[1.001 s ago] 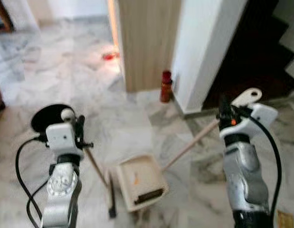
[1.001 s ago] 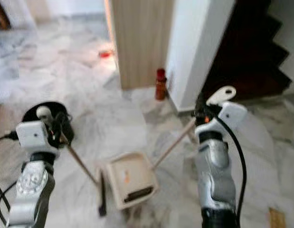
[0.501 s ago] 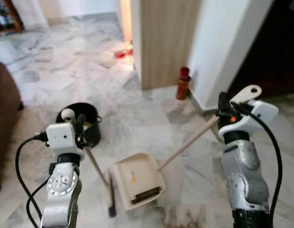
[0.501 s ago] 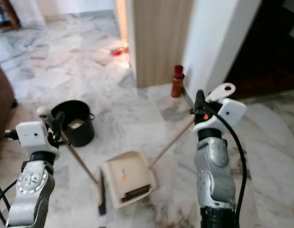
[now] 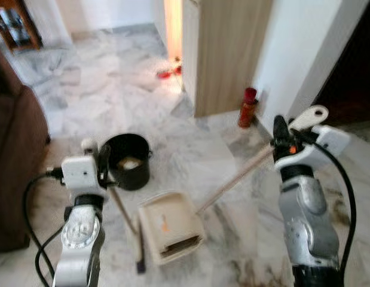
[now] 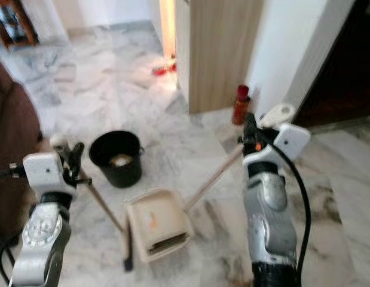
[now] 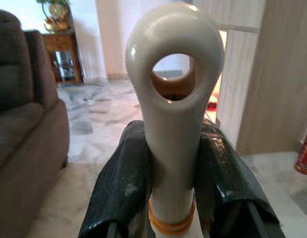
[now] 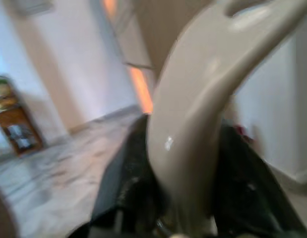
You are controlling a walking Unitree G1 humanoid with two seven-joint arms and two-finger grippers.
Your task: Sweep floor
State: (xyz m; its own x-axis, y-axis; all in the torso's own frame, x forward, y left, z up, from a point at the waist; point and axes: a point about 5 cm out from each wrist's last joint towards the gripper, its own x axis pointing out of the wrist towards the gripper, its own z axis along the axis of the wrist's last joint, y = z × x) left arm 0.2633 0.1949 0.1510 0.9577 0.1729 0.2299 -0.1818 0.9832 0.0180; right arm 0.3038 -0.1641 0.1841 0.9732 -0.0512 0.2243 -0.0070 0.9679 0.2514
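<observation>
The broom (image 5: 126, 224) sits low and left of centre in the head views, its dark head on the marble floor (image 5: 113, 101) just beside the left edge of the cream dustpan (image 5: 170, 224). Its wooden shaft climbs up and to the left into the left gripper (image 5: 104, 164), whose fingers (image 7: 124, 188) pinch the pale looped handle end from both sides. The dustpan lies flat at lower centre; its long handle runs up and to the right to the right gripper (image 5: 279, 139), pressed onto the pale grip near its hanging loop.

So the two long axes splay apart like a V, meeting at the floor — broom head and pan nearly touching, each arm nearer its own tool. A black bucket (image 5: 128, 160) stands just beyond the pan, a brown sofa (image 5: 14, 155) fills the left edge, and a red bottle (image 5: 248, 107) stands by the wall at upper right.

No writing is legible on any of these.
</observation>
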